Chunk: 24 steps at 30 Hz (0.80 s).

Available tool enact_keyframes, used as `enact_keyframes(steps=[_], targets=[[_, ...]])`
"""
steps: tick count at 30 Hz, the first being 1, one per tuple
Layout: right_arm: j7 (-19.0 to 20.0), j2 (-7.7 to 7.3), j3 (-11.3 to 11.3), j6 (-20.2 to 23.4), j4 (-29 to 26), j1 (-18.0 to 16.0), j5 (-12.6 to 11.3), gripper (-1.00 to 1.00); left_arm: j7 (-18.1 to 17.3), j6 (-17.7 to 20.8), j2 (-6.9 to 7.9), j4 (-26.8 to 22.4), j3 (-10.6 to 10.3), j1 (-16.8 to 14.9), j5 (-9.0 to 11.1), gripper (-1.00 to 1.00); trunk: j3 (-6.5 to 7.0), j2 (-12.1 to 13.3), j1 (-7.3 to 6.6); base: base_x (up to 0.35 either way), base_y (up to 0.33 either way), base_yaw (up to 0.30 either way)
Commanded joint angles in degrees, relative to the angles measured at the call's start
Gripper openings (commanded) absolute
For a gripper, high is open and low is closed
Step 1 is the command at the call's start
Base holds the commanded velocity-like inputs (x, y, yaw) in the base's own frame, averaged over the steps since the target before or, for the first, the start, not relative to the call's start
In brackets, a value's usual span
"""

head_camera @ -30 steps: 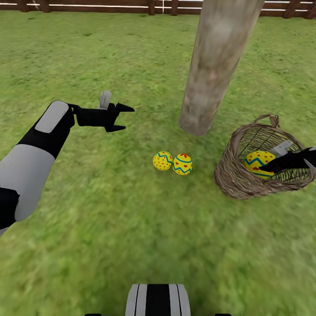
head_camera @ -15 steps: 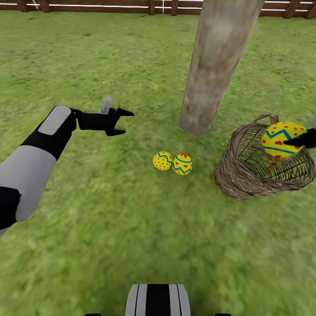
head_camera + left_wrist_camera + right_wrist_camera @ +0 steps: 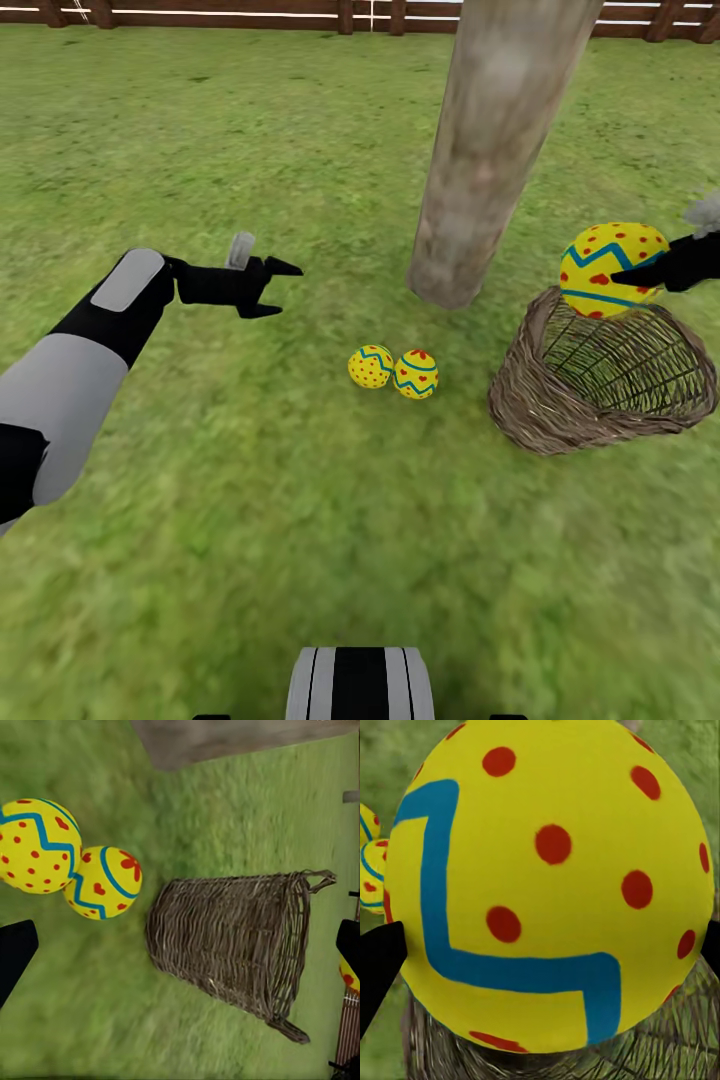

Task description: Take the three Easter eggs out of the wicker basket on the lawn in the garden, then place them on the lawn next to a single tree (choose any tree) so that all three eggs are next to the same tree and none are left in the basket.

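My right gripper [image 3: 640, 268] is shut on a yellow Easter egg [image 3: 610, 268] with a blue zigzag and red dots, held just above the rim of the wicker basket [image 3: 560, 410]. The same egg [image 3: 555, 885] looms large in the right wrist view, with a black fingertip [image 3: 379, 964] at its side. No egg shows inside the basket. Two more eggs [image 3: 371, 366] [image 3: 415, 374] lie touching on the lawn [image 3: 250, 520], close to the tree trunk [image 3: 490, 150]. My left gripper [image 3: 287, 288] hovers open over the grass to their left. Its wrist view takes in both eggs [image 3: 34, 844] [image 3: 105, 881] and the basket [image 3: 240, 941].
The basket stands just right of the tree's base. A brown slat fence [image 3: 200, 15] runs along the far edge of the lawn. Open grass stretches to the left and in front of my base [image 3: 360, 685].
My right gripper has risen out of the basket with the third egg in it, from inside the basket to above its rim. The left arm has sunk slightly.
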Motion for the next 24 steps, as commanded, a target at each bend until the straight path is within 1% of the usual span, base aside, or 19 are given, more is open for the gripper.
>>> enact_keyframes(steps=[1,2,3,4,5,6,7,8,10,12,13,15,17,19,21,22,24], targets=[[0.0,2.05,0.2,0.3,1.5,-1.4,0.7,-1.00,0.5,0.0,0.11,0.1,-0.2,0.0,0.6,1.00,-0.04,0.0,-0.01,0.000,0.000,0.000],[0.0,4.60,0.3,0.3,4.0,-4.2,1.8,-1.00,0.5,0.0,0.17,0.2,-0.2,0.0,0.6,1.00,-0.04,0.0,-0.01,0.000,0.000,0.000],[0.0,7.84,0.7,0.3,7.5,-8.0,3.1,-1.00,0.5,0.1,0.22,0.3,-0.3,0.0,0.6,1.00,-0.04,0.0,-0.01,0.000,0.000,0.000],[0.0,12.09,1.8,0.4,11.1,-11.5,4.7,-1.00,0.5,0.1,0.49,0.4,-0.3,0.0,0.6,1.00,-0.04,0.0,-0.01,0.000,0.000,0.000],[0.0,16.29,2.8,0.4,13.4,-13.3,6.7,-1.00,0.5,0.1,0.72,0.5,-0.3,0.0,0.7,1.00,-0.04,0.0,-0.01,0.000,0.000,0.000],[0.0,20.23,3.3,0.5,15.0,-14.3,9.1,-1.00,0.4,0.2,0.98,0.6,-0.3,0.0,0.7,1.00,-0.04,0.0,-0.01,0.000,0.000,0.000],[0.0,23.47,3.6,0.4,16.7,-14.8,11.3,-1.00,0.4,0.2,1.26,0.6,-0.3,0.0,0.8,1.00,-0.04,0.0,-0.01,0.000,0.000,0.000],[0.1,26.18,3.7,0.3,18.4,-15.1,12.5,-1.00,0.4,0.2,1.76,0.7,-0.3,0.0,0.8,1.00,-0.04,0.0,-0.01,0.000,0.000,0.000],[0.0,31.02,3.3,0.4,21.0,-15.4,13.5,-1.00,0.4,0.3,2.62,0.7,-0.3,0.0,0.8,1.00,-0.04,0.0,-0.01,0.000,0.000,0.000],[-0.2,34.89,2.6,0.4,22.6,-15.4,14.3,-1.00,0.3,0.3,3.46,1.1,-0.3,0.0,0.8,1.00,-0.04,0.0,-0.01,0.000,0.000,0.000],[-0.6,37.01,1.2,0.5,23.7,-15.5,15.7,-1.00,0.3,0.2,3.92,1.5,-0.3,0.0,0.8,1.00,-0.04,0.0,-0.01,0.000,0.000,0.000],[-0.8,38.88,-0.2,0.5,24.5,-15.5,17.1,-1.00,0.3,0.2,4.13,2.3,-0.3,0.0,0.7,1.00,-0.04,0.0,-0.01,0.000,0.000,0.000],[-0.9,40.41,-0.5,0.4,26.5,-15.4,17.4,-1.00,0.2,0.2,4.18,2.5,-0.3,0.0,0.7,1.00,-0.04,0.0,-0.01,0.000,0.000,0.000],[-0.9,41.25,-0.6,0.5,27.7,-15.4,17.3,-1.00,0.2,0.2,4.26,2.6,-0.3,0.0,0.7,1.00,-0.04,0.0,-0.01,0.000,0.000,0.000],[-0.9,41.68,-0.6,0.5,28.0,-15.4,17.3,-1.00,0.2,0.2,4.62,2.7,-0.3,0.0,0.7,1.00,-0.04,0.0,-0.01,0.000,0.000,0.000],[-0.9,42.21,-0.6,0.3,28.1,-15.3,17.3,-1.00,0.1,0.3,5.40,2.7,-0.3,0.0,0.9,1.00,-0.04,0.0,-0.01,0.000,0.000,0.000],[-1.1,42.68,-0.6,0.1,28.2,-14.8,17.4,-1.00,0.0,0.3,6.21,2.7,-0.3,0.0,1.0,1.00,-0.04,0.0,-0.01,0.000,0.025,0.000]])
